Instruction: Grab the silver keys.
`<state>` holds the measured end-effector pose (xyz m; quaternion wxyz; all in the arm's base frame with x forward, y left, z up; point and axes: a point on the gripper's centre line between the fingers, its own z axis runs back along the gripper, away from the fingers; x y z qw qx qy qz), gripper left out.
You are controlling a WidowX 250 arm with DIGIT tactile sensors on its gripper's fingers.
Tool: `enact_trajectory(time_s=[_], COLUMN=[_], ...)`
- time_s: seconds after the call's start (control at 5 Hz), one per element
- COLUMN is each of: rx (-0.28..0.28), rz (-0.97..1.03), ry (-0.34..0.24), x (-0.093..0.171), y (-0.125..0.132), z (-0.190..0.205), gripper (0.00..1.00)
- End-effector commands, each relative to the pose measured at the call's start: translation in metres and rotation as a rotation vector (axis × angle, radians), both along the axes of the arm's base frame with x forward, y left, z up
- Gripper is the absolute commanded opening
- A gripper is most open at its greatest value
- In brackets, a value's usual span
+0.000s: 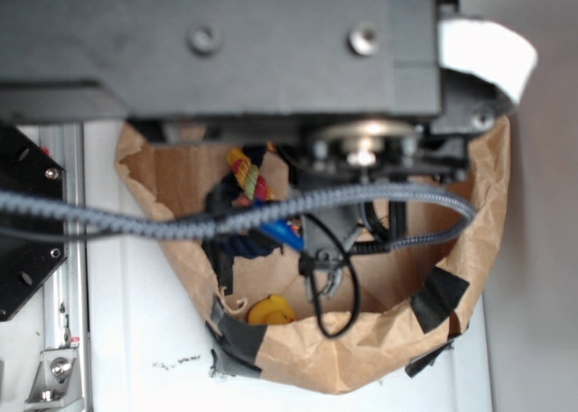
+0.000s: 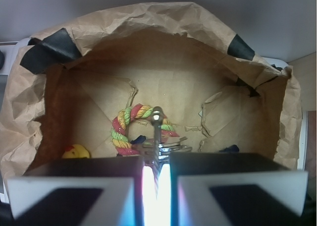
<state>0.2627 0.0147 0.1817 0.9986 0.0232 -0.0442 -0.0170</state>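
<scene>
The silver keys are a small shiny bunch held above the floor of the brown paper bag. One key stands on edge and runs down into the narrow slit between my fingers. My gripper is shut on that key, with thin bright gaps on either side of the blade. In the exterior view the keys glint below the black arm, and the gripper itself is mostly hidden by the arm and cables.
A multicoloured braided rope curls just left of the keys. A small yellow round piece lies in the bag's left corner, with a dark blue item at the right. Crumpled taped bag walls surround everything. A black cable loop hangs nearby.
</scene>
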Motion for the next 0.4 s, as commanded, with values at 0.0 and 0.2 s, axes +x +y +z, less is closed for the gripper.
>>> enact_trajectory(time_s=[0.0,0.2], rx=[0.014,0.019], rz=[-0.015,-0.012], ry=[-0.039,-0.034], x=[0.0038,0.0042], y=[-0.0076,-0.0075], z=[0.0076,0.0063], gripper=[0.0,0.0])
